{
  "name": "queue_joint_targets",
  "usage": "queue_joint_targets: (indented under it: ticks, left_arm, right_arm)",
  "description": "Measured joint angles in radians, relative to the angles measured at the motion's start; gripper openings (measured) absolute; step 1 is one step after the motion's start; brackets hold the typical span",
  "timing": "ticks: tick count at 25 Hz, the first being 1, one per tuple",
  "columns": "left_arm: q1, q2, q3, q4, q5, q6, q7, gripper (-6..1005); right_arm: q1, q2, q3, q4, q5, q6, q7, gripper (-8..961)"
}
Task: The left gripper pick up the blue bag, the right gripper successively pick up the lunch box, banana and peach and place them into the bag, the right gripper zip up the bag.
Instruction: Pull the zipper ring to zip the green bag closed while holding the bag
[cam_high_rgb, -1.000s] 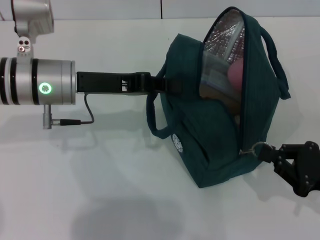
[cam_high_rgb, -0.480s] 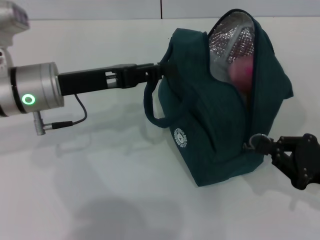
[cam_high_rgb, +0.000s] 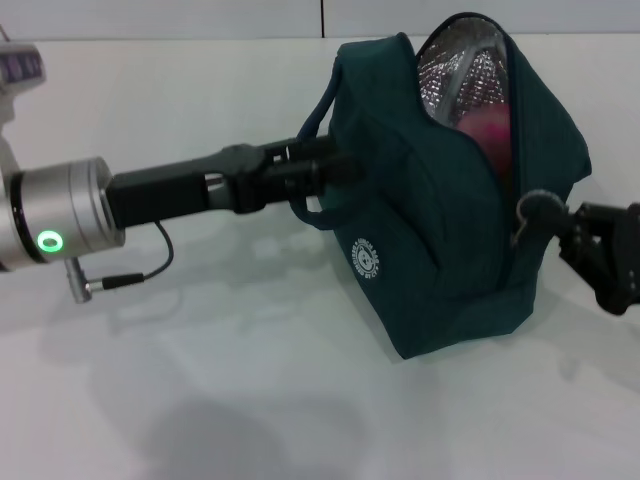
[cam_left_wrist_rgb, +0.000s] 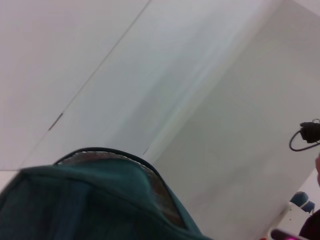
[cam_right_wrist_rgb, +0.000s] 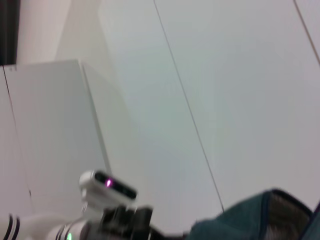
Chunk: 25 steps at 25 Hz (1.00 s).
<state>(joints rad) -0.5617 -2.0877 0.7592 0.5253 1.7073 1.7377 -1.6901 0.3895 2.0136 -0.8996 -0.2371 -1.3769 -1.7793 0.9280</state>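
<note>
My left end effector (cam_high_rgb: 325, 170) releases the bag (cam_high_rgb: 440, 230) at its 9 o'clock side. The bag sits tipped on the table (cam_high_rgb: 200, 380), top part open. The pink peach (cam_high_rgb: 488, 133) shows inside. My right end effector (cam_high_rgb: 560, 222) pinches the zipper ring (cam_high_rgb: 538, 205) at 3 o'clock.

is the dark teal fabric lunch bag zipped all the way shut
No, in the head view the dark teal fabric lunch bag still gapes at its top, showing silver foil lining and a pink peach inside.
</note>
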Motion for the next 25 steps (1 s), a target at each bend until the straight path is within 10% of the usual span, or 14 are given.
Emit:
queue_joint_targets:
  ticks: [10, 25]
  left_arm:
    - [0.078, 0.0, 0.001, -0.072, -0.009, 0.065, 0.231, 881]
    - [0.085, -0.004, -0.003, -0.22, -0.018, -0.011, 0.421, 873]
  right_arm:
    - [0.044, 0.006, -0.005, 0.005, 0.123, -0.015, 0.008, 27]
    - [0.268, 0.015, -0.092, 0.119, 0.184, 0.018, 0.087, 32]
